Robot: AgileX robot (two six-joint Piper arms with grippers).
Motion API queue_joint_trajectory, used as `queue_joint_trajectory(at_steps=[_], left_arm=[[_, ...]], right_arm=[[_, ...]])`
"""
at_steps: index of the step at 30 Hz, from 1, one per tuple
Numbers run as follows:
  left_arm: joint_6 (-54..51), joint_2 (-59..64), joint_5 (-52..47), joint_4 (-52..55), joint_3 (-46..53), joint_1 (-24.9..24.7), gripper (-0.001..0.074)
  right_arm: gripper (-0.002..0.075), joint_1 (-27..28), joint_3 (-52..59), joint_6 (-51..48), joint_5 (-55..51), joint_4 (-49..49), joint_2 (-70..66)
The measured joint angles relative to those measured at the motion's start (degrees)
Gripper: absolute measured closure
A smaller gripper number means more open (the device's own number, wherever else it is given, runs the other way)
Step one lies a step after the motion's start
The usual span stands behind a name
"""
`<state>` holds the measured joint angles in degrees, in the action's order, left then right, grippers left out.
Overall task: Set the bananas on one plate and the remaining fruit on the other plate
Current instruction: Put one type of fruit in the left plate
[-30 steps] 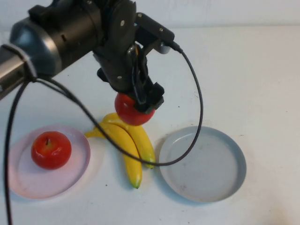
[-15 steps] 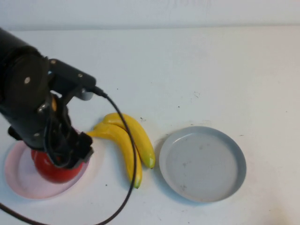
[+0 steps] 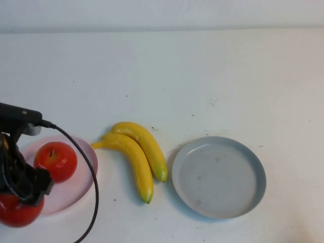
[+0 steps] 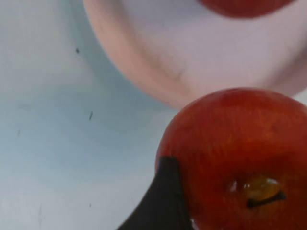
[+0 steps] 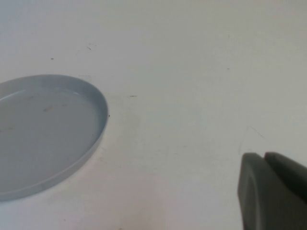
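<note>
The joined yellow bananas (image 3: 136, 153) lie on the table between the two plates. The pale pink plate (image 3: 83, 174) holds one red apple (image 3: 55, 161). My left gripper (image 3: 21, 196) is at the near left, shut on the second red apple (image 3: 16, 212), which hangs at the plate's near-left rim. In the left wrist view this apple (image 4: 240, 148) fills the near part, with a dark finger (image 4: 160, 201) against it and the pink plate's rim (image 4: 139, 76) beyond. The grey-blue plate (image 3: 218, 176) holds nothing. My right gripper (image 5: 268, 191) is shut, over bare table beside the grey-blue plate (image 5: 43, 129).
The left arm's black cable (image 3: 93, 187) loops over the pink plate's right side. The white table (image 3: 202, 76) stretches back to a pale wall. The right arm does not show in the high view.
My left arm has carried the apple from above the bananas, leftward and nearer, past the pink plate's middle to its near-left rim. The apple on the plate shows again.
</note>
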<state>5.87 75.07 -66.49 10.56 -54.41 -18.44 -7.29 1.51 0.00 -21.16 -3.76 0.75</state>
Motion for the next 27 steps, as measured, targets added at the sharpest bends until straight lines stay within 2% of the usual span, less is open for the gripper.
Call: queue_joint_trajectory(at_steps=[8,27], left_arm=[[0.00,2.15,8.22,0.00,0.90,0.41,0.0148],[0.00,9.11,16.25,1.23,0.90,0.41,0.0148]], right_arm=[[0.0743,0.00,0.00,0.00,0.00,0.00,0.00],[0.0743,0.00,0.00,0.00,0.00,0.00,0.00]])
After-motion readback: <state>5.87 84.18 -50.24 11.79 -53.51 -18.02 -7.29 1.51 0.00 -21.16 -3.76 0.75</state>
